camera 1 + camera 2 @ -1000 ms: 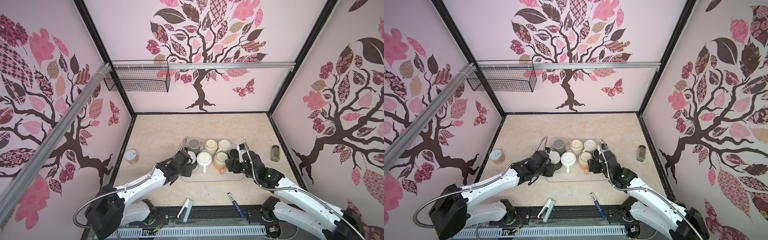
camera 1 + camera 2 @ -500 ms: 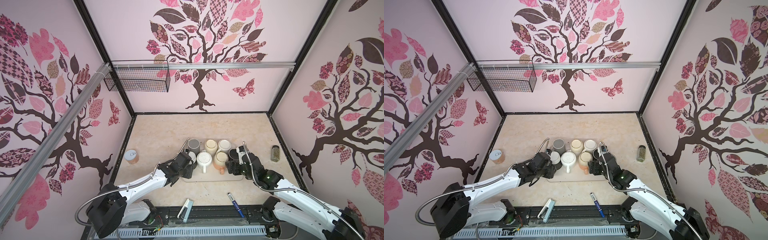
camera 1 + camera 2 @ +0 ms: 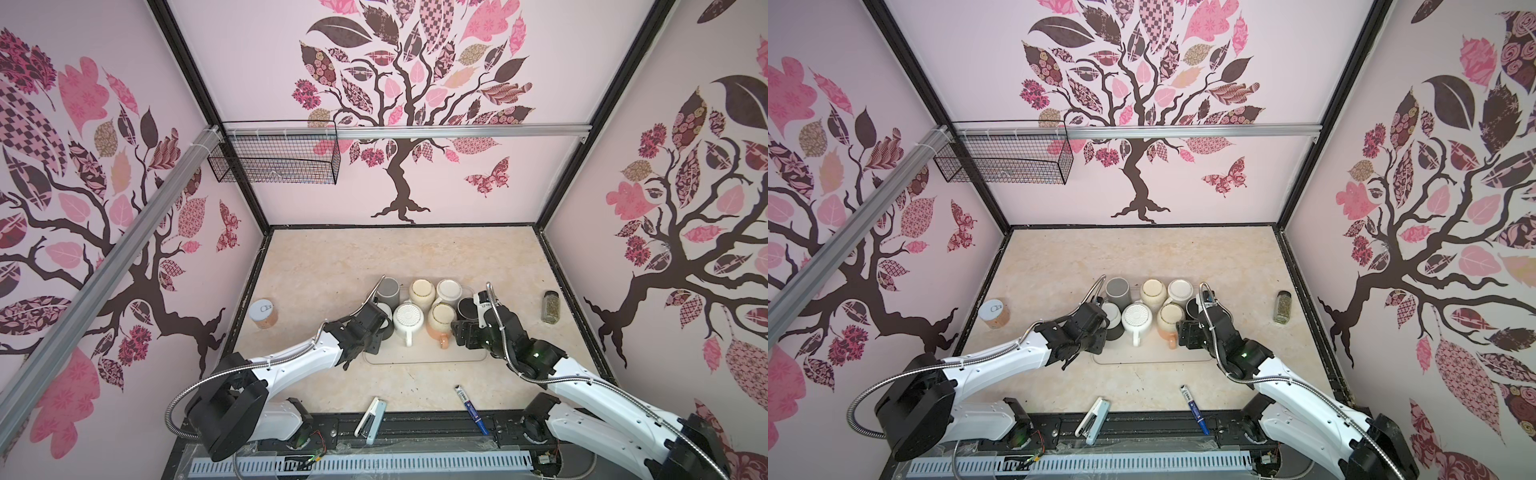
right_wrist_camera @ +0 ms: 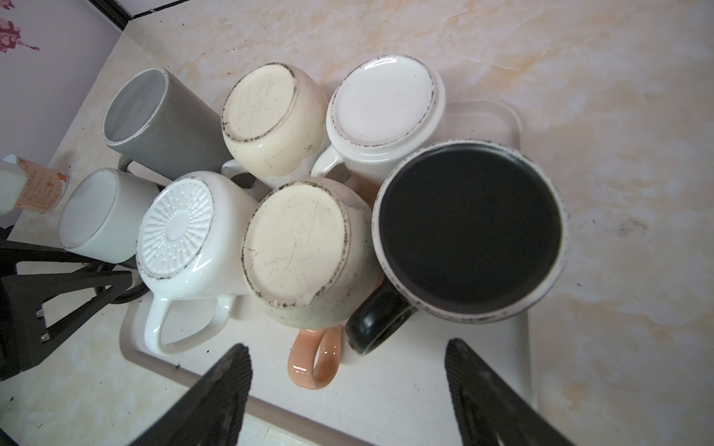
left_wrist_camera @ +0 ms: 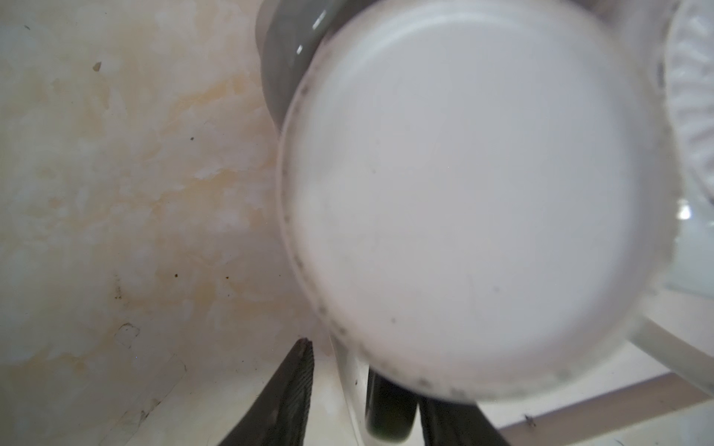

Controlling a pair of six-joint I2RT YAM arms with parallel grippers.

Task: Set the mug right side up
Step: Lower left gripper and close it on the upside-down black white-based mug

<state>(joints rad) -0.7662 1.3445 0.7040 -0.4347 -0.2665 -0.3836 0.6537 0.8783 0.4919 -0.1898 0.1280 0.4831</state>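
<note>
Several mugs stand upside down on a beige tray [image 3: 415,357]. The front-left one is a light grey mug [image 3: 385,312] with a dark handle; its flat bottom fills the left wrist view [image 5: 463,193]. My left gripper [image 3: 376,332] reaches in low at its near side. The handle [image 5: 390,409] sits between the two fingers, against one finger and with a gap to the other finger [image 5: 301,386]. My right gripper [image 4: 347,345] hangs open over the tray's front, just short of the black mug [image 4: 471,228] and its handle, holding nothing.
Beside the grey mug stand a ribbed white mug [image 3: 409,318], a cream mug with a peach handle [image 3: 440,318], and dark grey [image 3: 388,291], cream [image 3: 422,291] and white [image 3: 448,290] mugs behind. A can [image 3: 263,313] stands left, a spice jar [image 3: 551,306] right, a pen [image 3: 469,409] in front.
My left gripper's jaws have narrowed around the grey mug's handle, the arm shifting to the right. The right arm has barely moved.
</note>
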